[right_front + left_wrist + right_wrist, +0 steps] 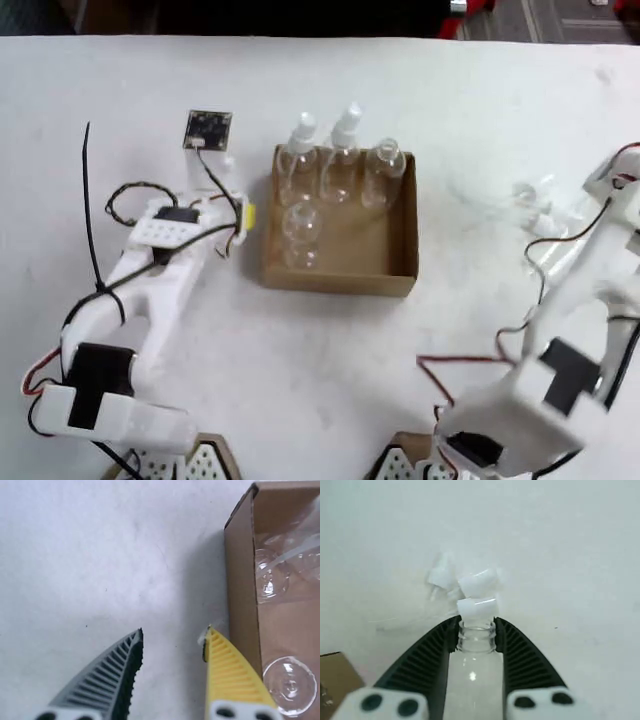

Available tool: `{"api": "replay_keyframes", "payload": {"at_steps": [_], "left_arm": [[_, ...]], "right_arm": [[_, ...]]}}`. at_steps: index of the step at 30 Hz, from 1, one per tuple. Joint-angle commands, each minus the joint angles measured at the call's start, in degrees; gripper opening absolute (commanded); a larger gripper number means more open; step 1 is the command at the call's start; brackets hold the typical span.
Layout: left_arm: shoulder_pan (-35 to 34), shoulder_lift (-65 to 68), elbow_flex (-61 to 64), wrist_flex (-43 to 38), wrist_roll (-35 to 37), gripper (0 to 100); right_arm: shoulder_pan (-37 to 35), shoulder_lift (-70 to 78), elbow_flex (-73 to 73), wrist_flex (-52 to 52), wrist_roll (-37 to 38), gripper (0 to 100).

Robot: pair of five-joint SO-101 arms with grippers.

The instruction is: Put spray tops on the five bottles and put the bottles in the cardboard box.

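The cardboard box (392,273) sits mid-table holding several clear bottles: two at its back wall wear white spray tops (302,128), a third (385,170) and one nearer the front (300,232) are bare. My left gripper (172,632) hangs open just outside the box's left wall (242,605), with one grey and one yellow finger (247,215). The bare bottles (290,685) are seen from above there. My right gripper (476,625) is shut on a clear bottle (472,680) at its neck, its open mouth close to loose spray tops (477,585) on the table (535,200).
A small circuit board (208,128) with a black cable lies behind the left arm, and a black cable tie (90,200) sticks up beside it. The right arm (570,300) stretches along the table's right side. Open tabletop lies in front of the box.
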Motion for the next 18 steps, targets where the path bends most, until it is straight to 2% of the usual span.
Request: {"api": "replay_keyframes", "payload": {"at_steps": [1, 18], "left_arm": [[0.5, -0.2, -3.0, -0.7, -0.5, 19], [0.2, -0.2, -3.0, -0.7, -0.5, 19]], "right_arm": [[-4.4, -13.2, -2.4, 5.1, 0.6, 1.6], [-18.8, -35.3, -2.3, 17.5, 0.2, 1.6]]}}
